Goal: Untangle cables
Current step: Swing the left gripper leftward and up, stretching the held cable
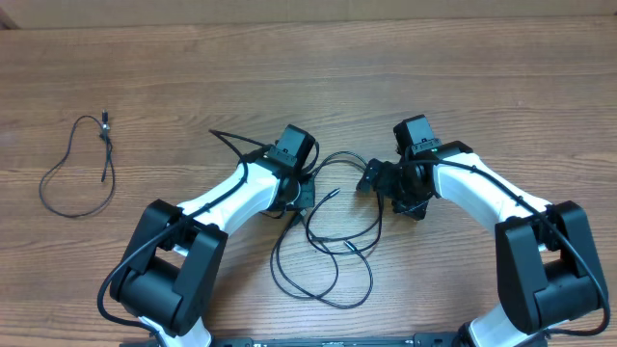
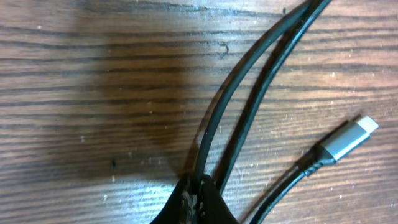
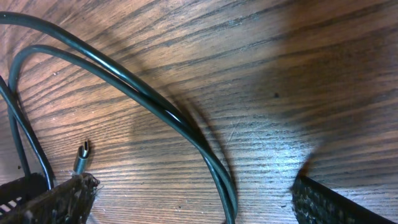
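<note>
On the wood-grain bench (image 1: pixel 308 67), the tangled cables (image 1: pixel 328 246) lie between the arms and one separate cable (image 1: pixel 72 178) lies far left, visible overhead only; wrist views alone show the left claw (image 2: pixel 196 199) clamped on one strand and the right claw (image 3: pixel 193 208) apart, straddling a loop.

left gripper (image 2: pixel 198 199) closed, right gripper (image 3: pixel 193 200) agape

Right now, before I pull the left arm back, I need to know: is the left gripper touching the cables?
Touching. The left wrist view shows the shut left gripper pinching one strand of the cables, which runs straight into its fingertips.
</note>
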